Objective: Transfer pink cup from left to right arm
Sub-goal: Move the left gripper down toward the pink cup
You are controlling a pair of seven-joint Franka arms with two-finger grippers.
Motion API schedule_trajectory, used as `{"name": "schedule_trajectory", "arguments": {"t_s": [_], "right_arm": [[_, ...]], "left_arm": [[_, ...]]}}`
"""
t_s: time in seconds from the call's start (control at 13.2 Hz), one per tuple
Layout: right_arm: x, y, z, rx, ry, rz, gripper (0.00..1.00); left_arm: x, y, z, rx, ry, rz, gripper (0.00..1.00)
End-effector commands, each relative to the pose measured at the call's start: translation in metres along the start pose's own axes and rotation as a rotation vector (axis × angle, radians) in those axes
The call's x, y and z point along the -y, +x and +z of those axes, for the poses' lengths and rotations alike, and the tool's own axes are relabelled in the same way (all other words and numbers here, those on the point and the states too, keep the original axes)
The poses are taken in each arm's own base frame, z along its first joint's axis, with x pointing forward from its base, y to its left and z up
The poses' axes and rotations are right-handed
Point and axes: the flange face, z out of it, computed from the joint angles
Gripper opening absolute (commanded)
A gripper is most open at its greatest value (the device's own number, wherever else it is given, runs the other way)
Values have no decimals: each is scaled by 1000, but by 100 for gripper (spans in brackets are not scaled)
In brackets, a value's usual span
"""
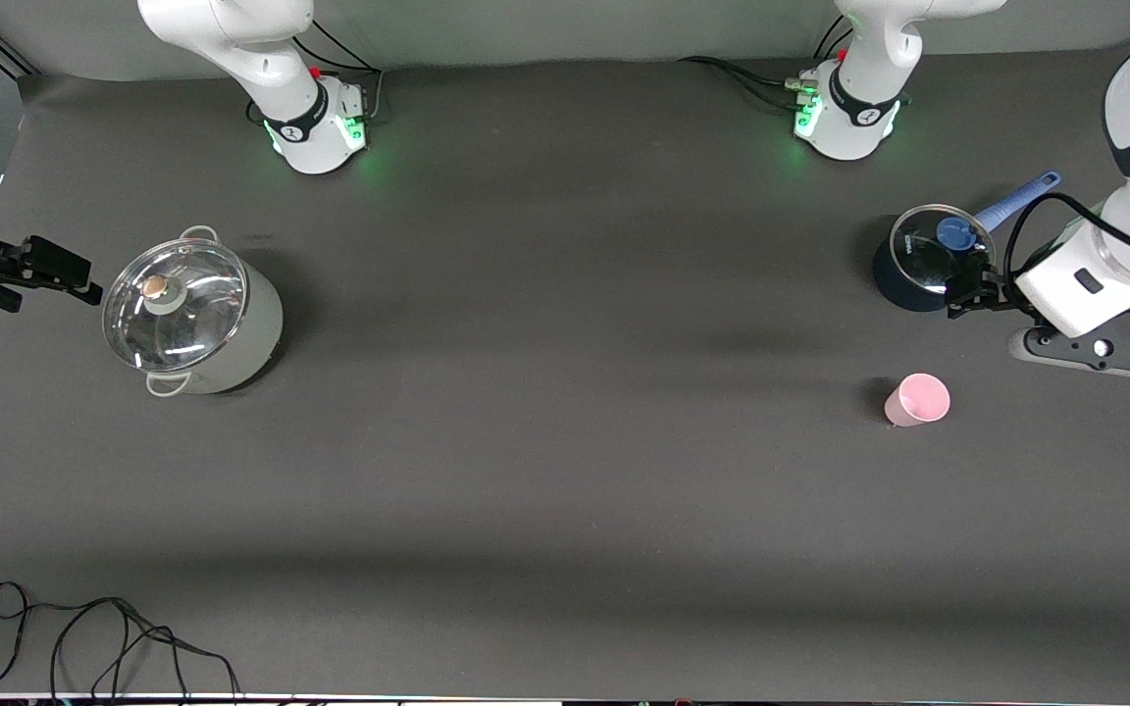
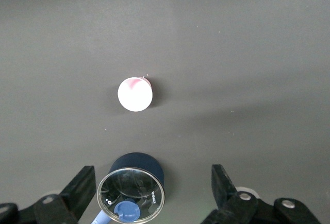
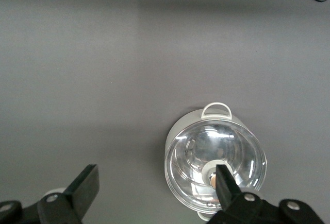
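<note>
The pink cup [image 1: 916, 400] stands upright on the dark table, toward the left arm's end, nearer to the front camera than the dark-blue saucepan. In the left wrist view the cup [image 2: 135, 94] shows from above, apart from the fingers. My left gripper [image 1: 964, 292] is open and empty, up in the air over the table beside the saucepan; it also shows in the left wrist view [image 2: 153, 177]. My right gripper [image 1: 75, 275] is open and empty at the right arm's end, beside the white pot; it also shows in the right wrist view [image 3: 157, 175].
A dark-blue saucepan [image 1: 923, 260] with a glass lid and blue handle stands next to the left gripper, also seen in the left wrist view [image 2: 135, 190]. A white pot [image 1: 194, 319] with a glass lid stands at the right arm's end. A black cable [image 1: 114, 637] lies near the front edge.
</note>
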Motion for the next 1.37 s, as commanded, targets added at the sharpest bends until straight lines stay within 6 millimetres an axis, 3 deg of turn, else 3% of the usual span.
{"name": "schedule_trajectory", "arguments": {"t_s": [0.0,0.76,0.91,1.29], "right_arm": [[2,1,-3,-9,-18,9,100],[2,2,-2,-9,-17,11,100],[2,2,-1,-8,-17,11,100],[4,6,-1,-11,-18,9,100]], "left_arm": [[0,-9,-3,-10,14,-1,100],[4,-10,-3,-1,11,1,100],[18,-12,-3,14,6,47,100],[65,-7,-1,1,0,451,100]]}}
